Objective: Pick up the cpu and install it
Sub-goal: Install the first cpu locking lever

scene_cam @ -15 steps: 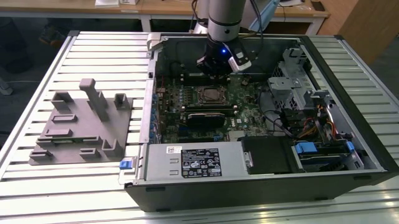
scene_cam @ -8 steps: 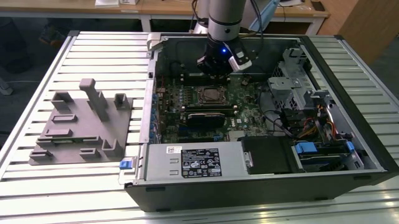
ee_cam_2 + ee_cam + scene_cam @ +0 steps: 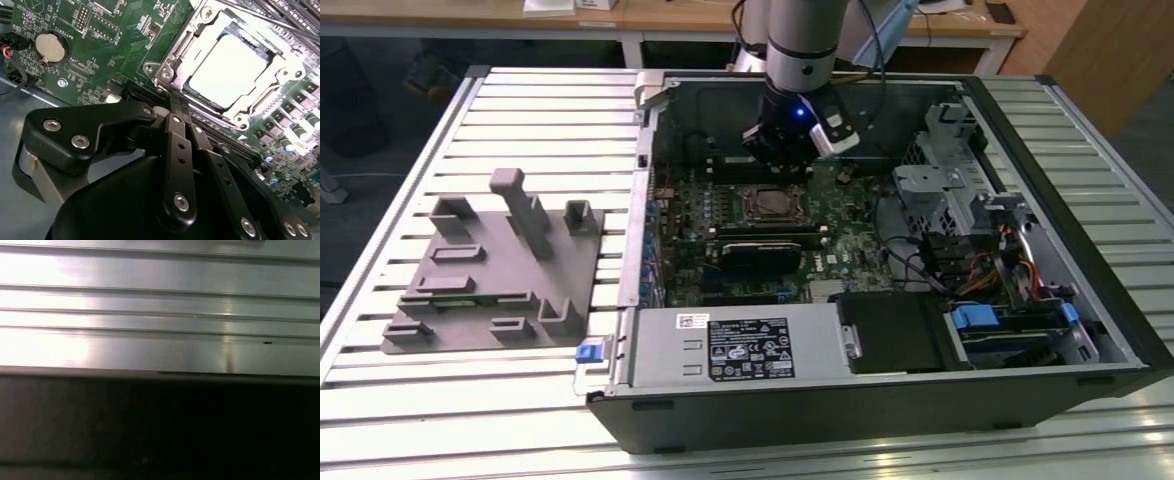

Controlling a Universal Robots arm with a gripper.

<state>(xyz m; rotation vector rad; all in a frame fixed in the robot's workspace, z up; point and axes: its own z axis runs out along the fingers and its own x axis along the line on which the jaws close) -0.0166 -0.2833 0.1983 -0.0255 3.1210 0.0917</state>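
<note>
The small flat square cpu with its silvery-white metal top [image 3: 227, 70] lies seated in the dark square socket with its metal frame [image 3: 165, 75], on the green motherboard [image 3: 720, 215] inside the open black computer case [image 3: 1107, 300]. The black gripper [image 3: 179, 102] hangs just above the socket's edge, its jaws pressed together and holding nothing. By my judgement the chip is placed; doing this well means keeping it flat and square in the frame, with no sideways push. On the ribbed metal surface [image 3: 520, 110], at nine o'clock from the case, the grey plastic fixture [image 3: 494, 270] carries no chip I can see.
</note>
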